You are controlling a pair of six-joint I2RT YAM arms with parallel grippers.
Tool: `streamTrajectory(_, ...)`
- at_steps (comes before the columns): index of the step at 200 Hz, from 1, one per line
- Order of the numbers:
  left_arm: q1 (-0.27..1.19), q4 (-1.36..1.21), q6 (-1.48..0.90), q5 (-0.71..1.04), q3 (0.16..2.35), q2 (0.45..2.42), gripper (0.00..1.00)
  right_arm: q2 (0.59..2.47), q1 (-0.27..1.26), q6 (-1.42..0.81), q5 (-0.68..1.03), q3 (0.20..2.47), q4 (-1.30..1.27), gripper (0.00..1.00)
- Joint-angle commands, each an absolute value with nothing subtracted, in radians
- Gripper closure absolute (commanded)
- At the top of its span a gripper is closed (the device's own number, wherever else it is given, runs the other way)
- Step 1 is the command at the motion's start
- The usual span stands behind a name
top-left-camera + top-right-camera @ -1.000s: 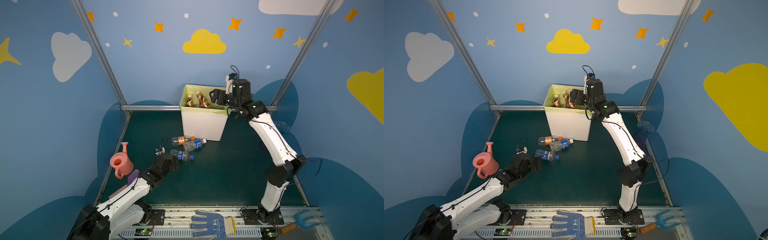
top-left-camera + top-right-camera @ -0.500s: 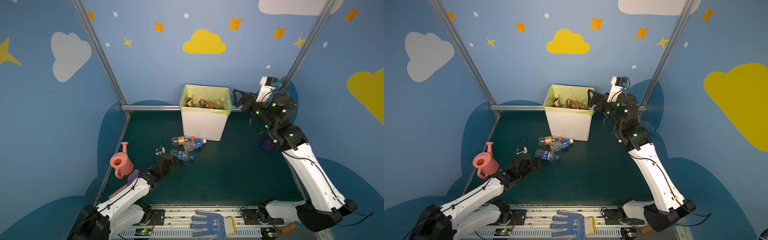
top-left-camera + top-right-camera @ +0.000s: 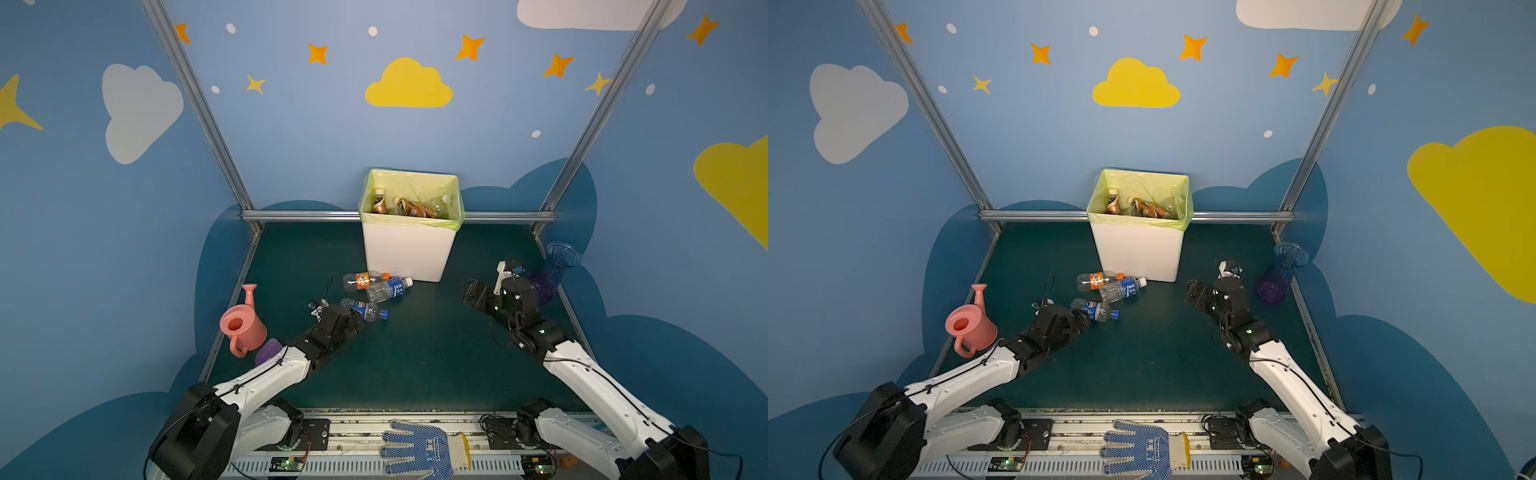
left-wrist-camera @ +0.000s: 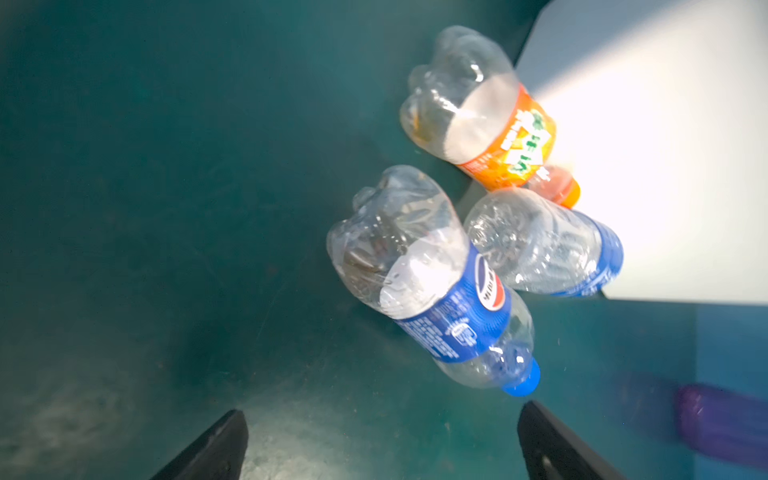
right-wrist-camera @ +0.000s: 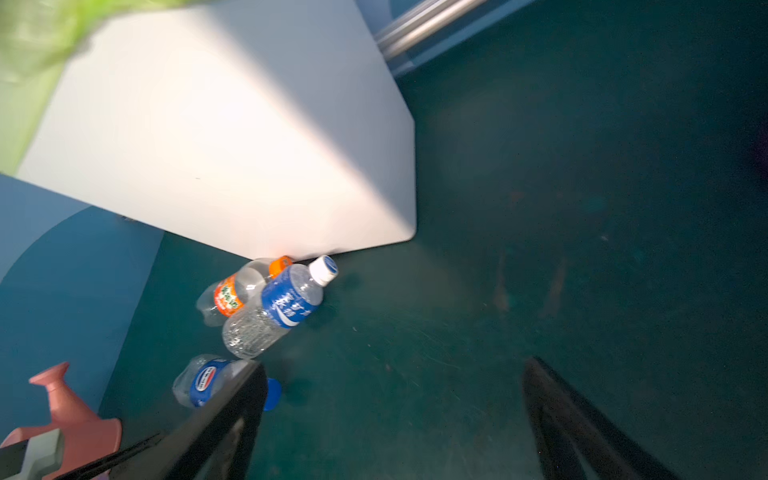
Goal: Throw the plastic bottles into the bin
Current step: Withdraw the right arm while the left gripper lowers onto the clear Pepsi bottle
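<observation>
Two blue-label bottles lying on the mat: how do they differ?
Cap: the white-capped bottle versus the blue-capped bottle. Label: white-capped bottle shows white characters; blue-capped bottle a round red-white-blue logo. Place: white-capped bottle lies beside the orange-label bottle near the bin; blue-capped bottle lies alone, just ahead of the left gripper. Both are clear and lie on their sides.

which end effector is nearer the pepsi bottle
Left. The left end effector is open just short of the pepsi bottle; the right end effector is across the mat, by the vase.
</observation>
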State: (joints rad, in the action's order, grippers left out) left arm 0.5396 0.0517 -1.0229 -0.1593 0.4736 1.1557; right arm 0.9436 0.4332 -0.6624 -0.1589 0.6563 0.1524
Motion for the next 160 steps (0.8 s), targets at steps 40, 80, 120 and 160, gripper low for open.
streamTrajectory(40,0.541,-0.008,-1.363,-0.271,0.533,1.228,0.02,0.649,0.374,-0.753,-0.262,0.425,0.230,0.05)
streamTrajectory(80,0.541,-0.025,-1.428,-0.295,0.574,1.335,0.02,0.524,0.349,-0.740,-0.266,0.372,0.309,0.05)
streamTrajectory(120,0.541,-0.019,-1.446,-0.272,0.631,1.437,0.03,0.445,0.334,-0.733,-0.246,0.317,0.303,0.05)
streamTrajectory(160,0.540,-0.023,-1.481,-0.289,0.639,1.487,0.03,0.422,0.318,-0.715,-0.243,0.309,0.309,0.04)
